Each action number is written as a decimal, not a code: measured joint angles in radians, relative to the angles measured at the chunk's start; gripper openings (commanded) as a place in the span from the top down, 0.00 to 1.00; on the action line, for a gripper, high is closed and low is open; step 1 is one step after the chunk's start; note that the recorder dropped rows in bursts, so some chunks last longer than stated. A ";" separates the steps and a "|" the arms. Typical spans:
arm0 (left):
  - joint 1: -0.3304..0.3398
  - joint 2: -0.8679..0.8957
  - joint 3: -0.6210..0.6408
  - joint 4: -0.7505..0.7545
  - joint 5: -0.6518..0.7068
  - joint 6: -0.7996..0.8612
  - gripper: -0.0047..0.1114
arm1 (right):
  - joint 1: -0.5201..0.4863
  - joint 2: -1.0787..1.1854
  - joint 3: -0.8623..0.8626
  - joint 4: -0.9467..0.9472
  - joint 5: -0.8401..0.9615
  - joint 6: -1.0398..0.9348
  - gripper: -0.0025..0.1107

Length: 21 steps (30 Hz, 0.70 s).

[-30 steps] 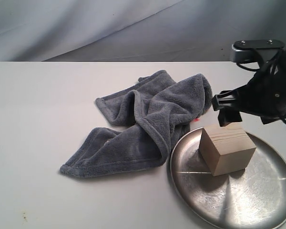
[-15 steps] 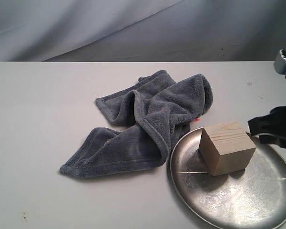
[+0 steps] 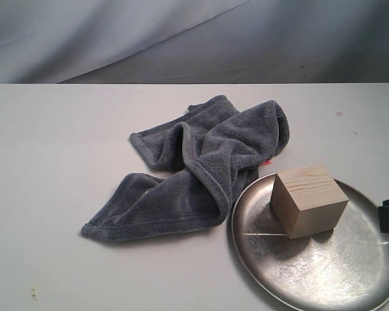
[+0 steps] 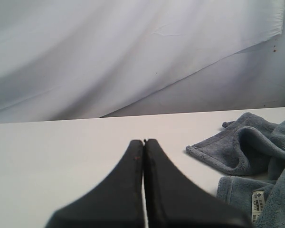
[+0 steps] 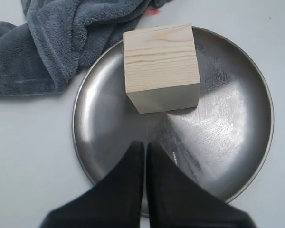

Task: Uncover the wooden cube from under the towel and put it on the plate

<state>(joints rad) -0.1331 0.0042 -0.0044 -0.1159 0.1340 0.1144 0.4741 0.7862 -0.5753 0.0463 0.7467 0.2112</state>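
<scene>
Cube (image 3: 309, 201) sits on the plate (image 3: 350, 275), flat on one face and fully uncovered, with grain lines running across its top. In the exterior view it stands on the plate's far left part, close to the rim on the towel's side. In the right wrist view, bare brushed metal shows between it and the opposite rim.

The towel (image 3: 201, 168) lies crumpled on the bench (image 3: 58, 149) to the left of the plate. Its folds are bunched and one long flap trails towards the near left. Its right edge meets the plate's rim, and whether it rests on the metal or only beside it is hard to tell. No part of it touches the cube. A small red spot (image 3: 268, 162) shows at the towel's edge by the plate, too small to identify.

The right end effector (image 5: 145, 145) is closed, its two dark fingers pressed together with nothing between them. Its tips point at the cube from over the plate and are clearly apart from the cube. In the exterior view only a dark piece of it shows, at the right edge over the plate's rim.

The left end effector (image 4: 143, 142) is also closed and empty. It is over bare bench, with the towel's hem off to one side. A pale cloth backdrop (image 3: 181, 32) hangs behind the bench.
</scene>
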 measured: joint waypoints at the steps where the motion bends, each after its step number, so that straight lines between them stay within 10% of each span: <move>1: 0.000 0.000 0.000 0.000 0.000 0.000 0.96 | 0.000 -0.020 0.013 -0.002 -0.007 0.000 0.98; 21: 0.000 0.000 0.000 0.000 0.000 0.000 0.96 | -0.067 -0.384 0.409 -0.056 -0.457 0.210 0.98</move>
<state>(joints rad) -0.1331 0.0042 -0.0044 -0.1159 0.1340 0.1144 0.4074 0.4026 -0.1666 -0.0094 0.2897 0.4217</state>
